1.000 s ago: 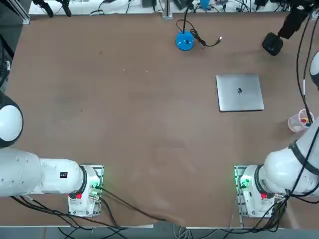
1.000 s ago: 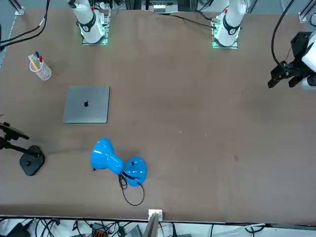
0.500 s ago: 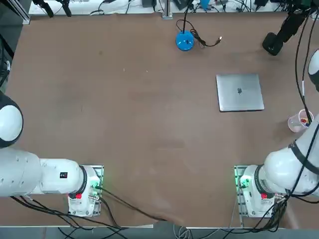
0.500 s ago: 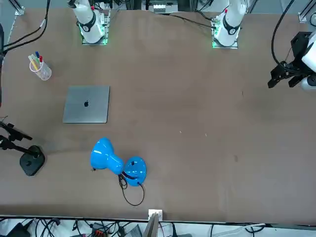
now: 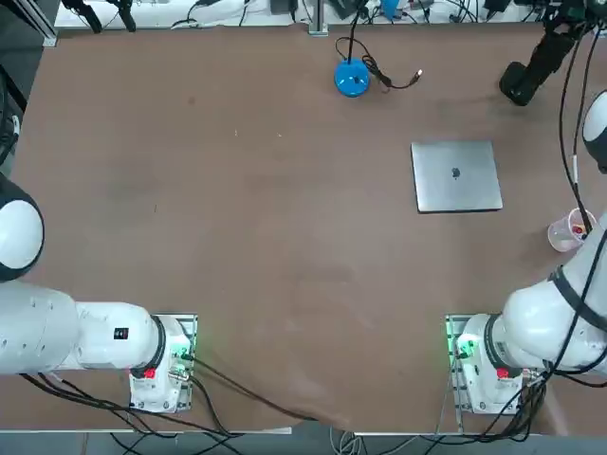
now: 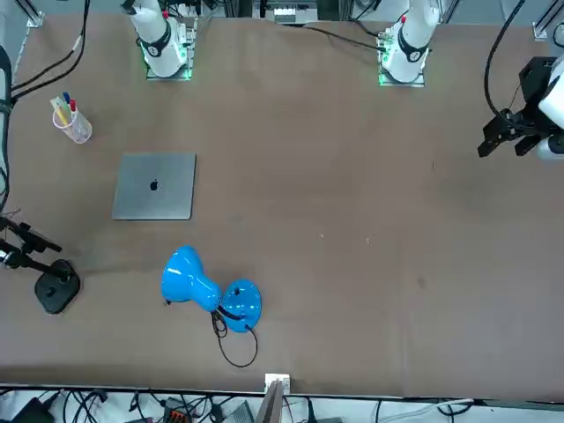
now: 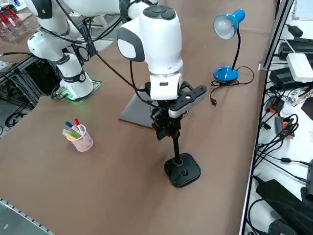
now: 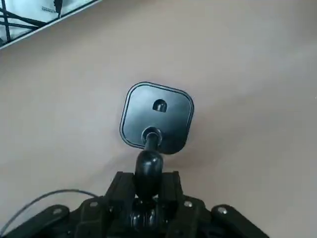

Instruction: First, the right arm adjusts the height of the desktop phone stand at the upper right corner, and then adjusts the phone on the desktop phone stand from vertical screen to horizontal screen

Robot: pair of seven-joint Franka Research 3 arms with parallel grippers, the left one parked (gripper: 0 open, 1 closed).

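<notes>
The right pincer (image 7: pixel 167 128) was clamped on the desktop phone stand's (image 7: pixel 182 169) upright post, directly above its base.

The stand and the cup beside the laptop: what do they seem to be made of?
The stand: probably black matte plastic or coated metal; its base has a dull, even sheen. The cup: likely clear pinkish plastic, since the pens inside show through its wall.

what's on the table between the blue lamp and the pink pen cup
The silver laptop lies closed between the blue lamp and the pen cup, clearest in the top view.
</notes>
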